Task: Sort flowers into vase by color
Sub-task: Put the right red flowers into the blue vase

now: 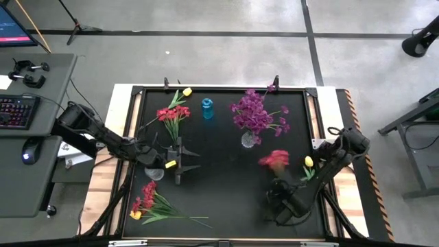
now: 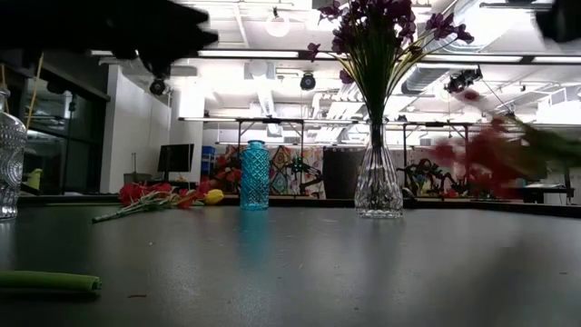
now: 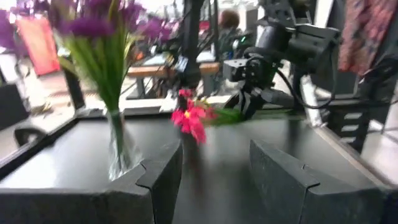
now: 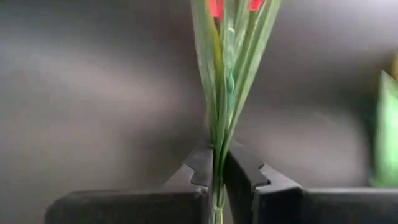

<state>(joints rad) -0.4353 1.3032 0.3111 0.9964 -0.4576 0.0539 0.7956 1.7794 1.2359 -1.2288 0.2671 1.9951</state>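
A: Where's my right gripper (image 4: 217, 171)?

B: Near the table's right front, pinched tight on the stems of a red flower bunch (image 1: 277, 162), lifted beside the purple-filled vase (image 1: 248, 139).

A: Left gripper (image 1: 184, 160)?

B: Parked mid-left, fingers apart, holding nothing.

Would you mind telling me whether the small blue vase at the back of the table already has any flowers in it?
No, the blue vase stands empty in the low view, while only the clear glass vase beside it holds purple flowers.

2 matte black jointed arms with chunky housings and looped black cables; left gripper (image 3: 211, 180) and right gripper (image 4: 219, 177) have blocky, notched dark fingers (image 3: 158, 183).
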